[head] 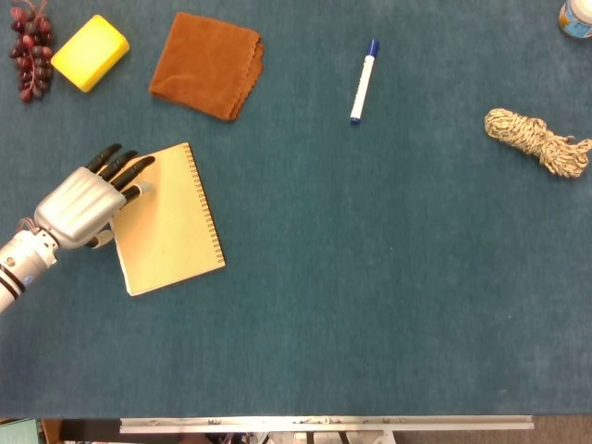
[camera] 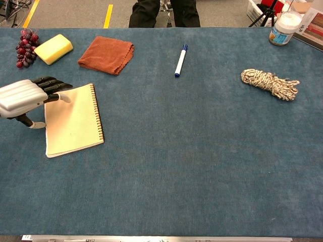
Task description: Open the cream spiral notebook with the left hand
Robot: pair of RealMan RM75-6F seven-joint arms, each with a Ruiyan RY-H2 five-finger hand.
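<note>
The cream spiral notebook (head: 171, 222) (camera: 73, 121) lies closed on the blue table, its wire spiral along the right edge. My left hand (head: 83, 203) (camera: 22, 97) is low over the notebook's upper-left corner, palm down, fingers apart and stretched forward. Its dark fingertips (head: 139, 168) reach over the top left of the cover. Whether they touch the cover, I cannot tell. Nothing is held. My right hand is in neither view.
Far left at the back are red grapes (head: 30, 51), a yellow sponge (head: 90, 52) and a folded brown cloth (head: 207, 65). A blue-capped marker (head: 363, 80) lies mid-table, a rope bundle (head: 536, 141) at the right, a white jar (camera: 282, 27) at the far right corner.
</note>
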